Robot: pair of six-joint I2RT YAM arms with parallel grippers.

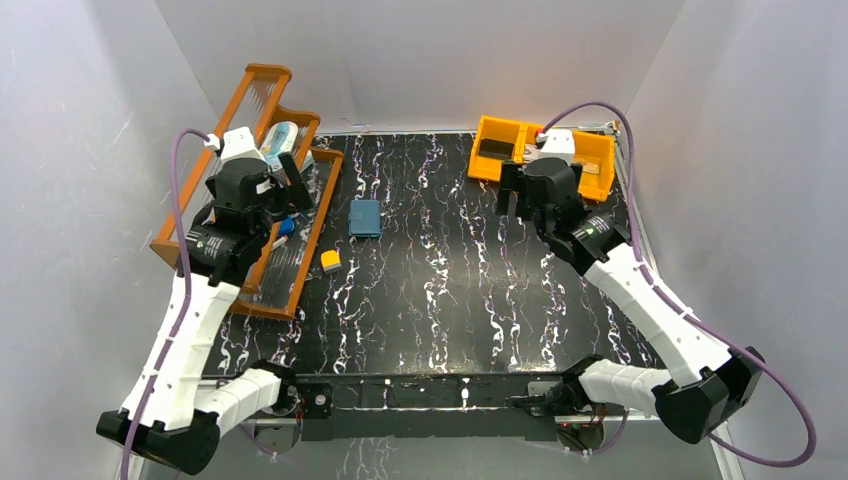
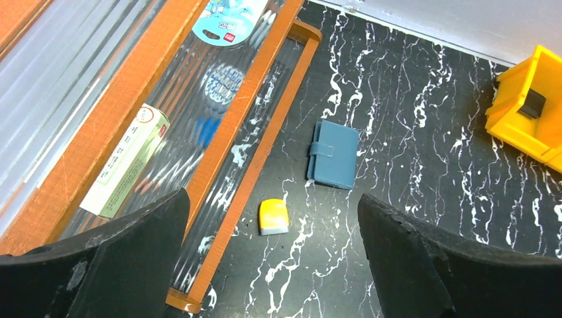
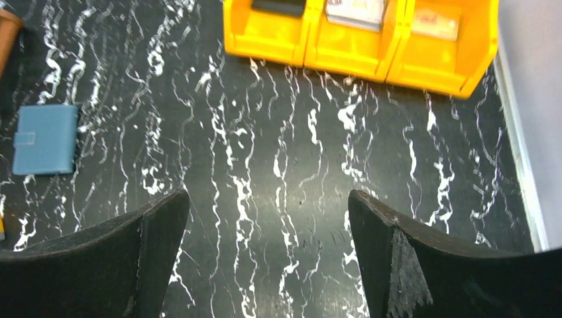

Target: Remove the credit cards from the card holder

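Observation:
The card holder is a small teal-blue wallet lying shut and flat on the black marbled table, its tab fastened. It also shows in the left wrist view and at the left edge of the right wrist view. No credit cards show; the shut wallet hides its inside. My left gripper is open and empty above the rack's edge, left of the wallet. My right gripper is open and empty in front of the yellow bin, well right of the wallet.
A small yellow-orange block lies near the wallet. An orange tiered rack with packaged items stands at the left. A yellow three-compartment bin with small flat items stands at the back right. White walls enclose the table.

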